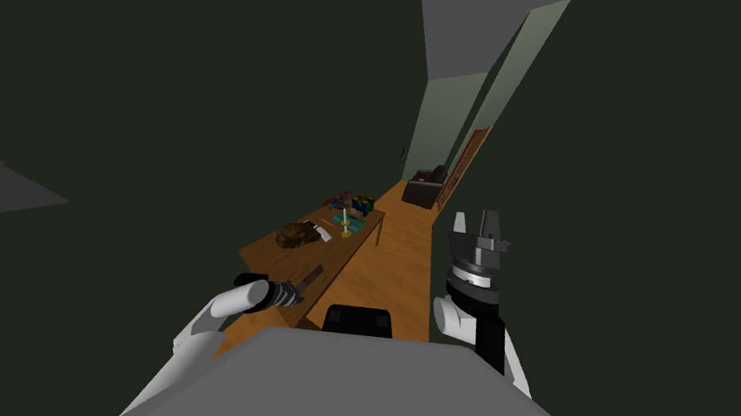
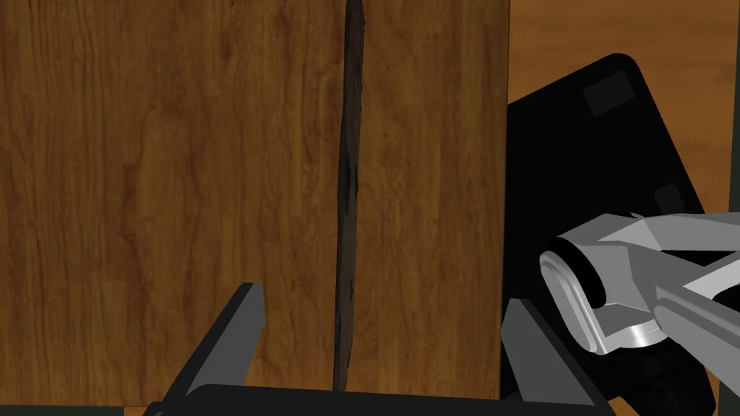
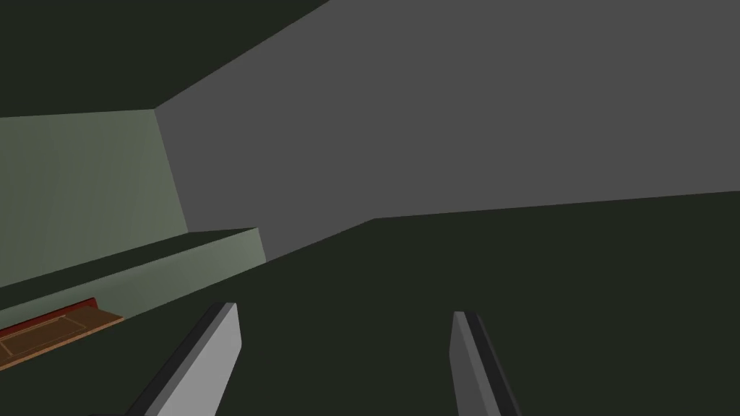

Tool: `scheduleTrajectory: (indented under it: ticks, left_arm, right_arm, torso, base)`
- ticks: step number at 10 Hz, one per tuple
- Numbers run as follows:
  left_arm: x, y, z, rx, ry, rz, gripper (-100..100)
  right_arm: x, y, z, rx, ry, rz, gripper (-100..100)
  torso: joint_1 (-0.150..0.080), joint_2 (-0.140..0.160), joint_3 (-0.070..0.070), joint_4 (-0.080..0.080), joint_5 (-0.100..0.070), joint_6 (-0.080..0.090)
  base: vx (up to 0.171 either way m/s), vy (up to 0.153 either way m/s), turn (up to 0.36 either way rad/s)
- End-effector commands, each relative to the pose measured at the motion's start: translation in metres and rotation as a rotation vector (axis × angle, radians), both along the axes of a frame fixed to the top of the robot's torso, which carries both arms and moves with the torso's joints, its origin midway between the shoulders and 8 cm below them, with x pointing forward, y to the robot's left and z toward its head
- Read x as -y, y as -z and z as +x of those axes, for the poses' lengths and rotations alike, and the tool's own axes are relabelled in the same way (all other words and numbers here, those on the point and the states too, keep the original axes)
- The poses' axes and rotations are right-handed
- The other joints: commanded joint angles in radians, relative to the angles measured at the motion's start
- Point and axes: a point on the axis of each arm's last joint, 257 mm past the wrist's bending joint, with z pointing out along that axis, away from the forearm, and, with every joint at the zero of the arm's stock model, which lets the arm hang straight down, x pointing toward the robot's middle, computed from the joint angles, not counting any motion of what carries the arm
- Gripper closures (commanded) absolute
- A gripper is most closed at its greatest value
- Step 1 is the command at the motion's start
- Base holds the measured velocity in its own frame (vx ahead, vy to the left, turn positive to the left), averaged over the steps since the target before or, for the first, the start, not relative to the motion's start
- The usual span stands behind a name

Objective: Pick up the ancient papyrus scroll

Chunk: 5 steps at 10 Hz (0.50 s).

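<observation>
A long, thin, dark brown strip [image 2: 350,180], which I take for the scroll, lies flat on the near end of a wooden table [image 2: 181,180]. My left gripper [image 2: 379,310] hovers just above it, open. The strip runs between the two fingers and touches neither. In the head view the left gripper [image 1: 303,286] points down over the near end of the table [image 1: 266,250]. My right gripper [image 1: 477,227] is raised to the right of the table, over the floor. Its fingers [image 3: 217,347] stand open with nothing between them.
Farther along the table lie a brown lump [image 1: 296,234], a candle on a holder [image 1: 346,220] and several colourful small items [image 1: 358,202]. A wooden floor [image 1: 402,258] runs beside the table to a dark armchair [image 1: 424,188] and a wooden door [image 1: 464,164]. Empty darkness lies on both sides.
</observation>
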Motion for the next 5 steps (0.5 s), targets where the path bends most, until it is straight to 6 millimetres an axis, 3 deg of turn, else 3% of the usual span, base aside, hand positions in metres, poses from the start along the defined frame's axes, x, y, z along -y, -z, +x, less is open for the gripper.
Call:
scheduleTrajectory:
  ticks: [1,2,5]
  left_arm:
    - [0.0000,0.0000,0.0000,0.000,0.000,0.000,-100]
    - [0.0002,0.0002,0.0001,0.000,0.002,0.000,100]
    - [0.0005,-0.0001,0.0003,0.000,0.001,-0.001,100]
  right_arm:
    - [0.0000,0.0000,0.0000,0.000,0.000,0.000,0]
    - [0.0000,0.0000,0.0000,0.000,0.000,0.000,0]
    - [0.0000,0.0000,0.0000,0.000,0.000,0.000,0]
  torso:
    - [0.000,0.000,0.000,0.000,0.000,0.000]
    - [0.001,0.002,0.001,0.000,0.000,0.000]
    - [0.003,0.004,0.002,0.001,0.001,0.001]
  base:
    - [0.022,-0.015,0.032]
    - [0.005,-0.004,-0.006]
    - [0.002,0.001,0.002]
